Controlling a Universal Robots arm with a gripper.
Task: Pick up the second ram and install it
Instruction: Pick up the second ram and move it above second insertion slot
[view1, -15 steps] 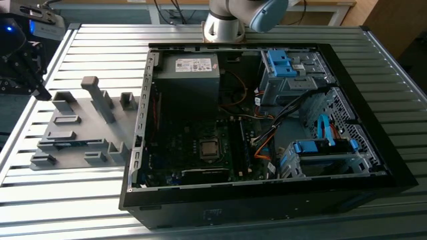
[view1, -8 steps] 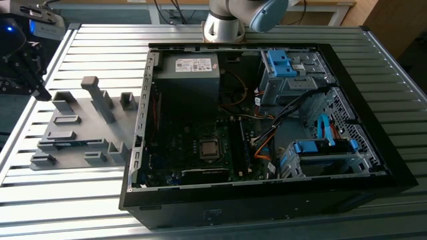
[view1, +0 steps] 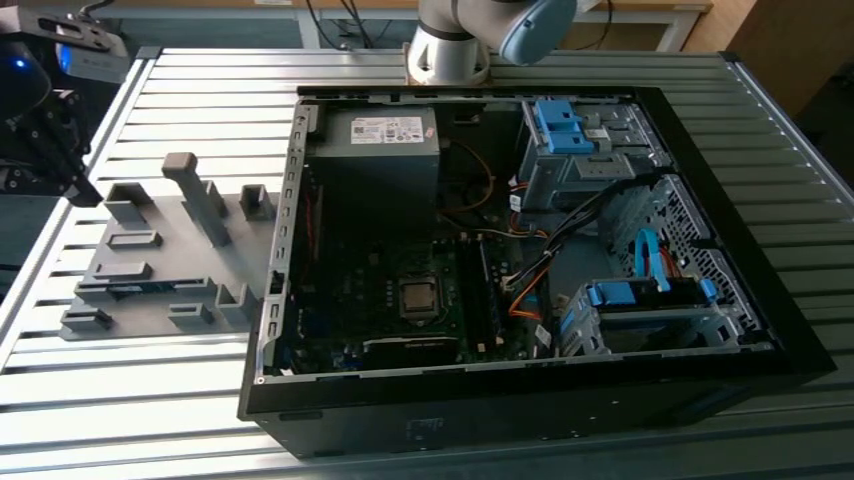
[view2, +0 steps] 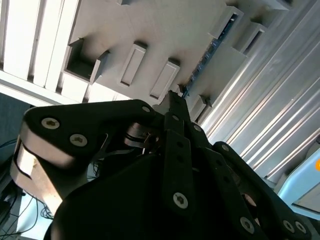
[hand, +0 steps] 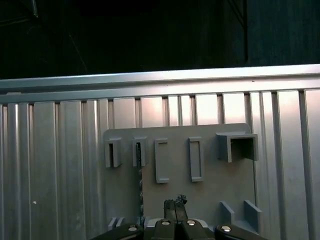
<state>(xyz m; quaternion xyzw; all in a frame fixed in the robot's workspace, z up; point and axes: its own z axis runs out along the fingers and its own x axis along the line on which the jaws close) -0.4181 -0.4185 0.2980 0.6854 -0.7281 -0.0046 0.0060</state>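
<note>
The second ram (view1: 139, 289) is a thin blue-green stick standing on edge in the grey holder plate (view1: 160, 260) on the exterior view's left. In the second wrist view the ram (view2: 209, 51) runs between holder blocks just past my fingertips. In the first wrist view the ram (hand: 139, 186) shows as a narrow speckled strip leading to a slot. My gripper (hand: 175, 204) hangs above the plate's left side, apart from the ram and a little to one side of it. Its fingers are shut together with nothing between them, as my gripper (view2: 172, 99) also shows in the second wrist view.
An open black computer case (view1: 534, 390) lies right of the holder, with motherboard (view1: 400, 300), power supply (view1: 380, 135) and blue drive clips (view1: 561, 125). The arm's base (view1: 447, 50) is behind it. My black gripper hangs at the slatted table's (view1: 160, 400) left edge.
</note>
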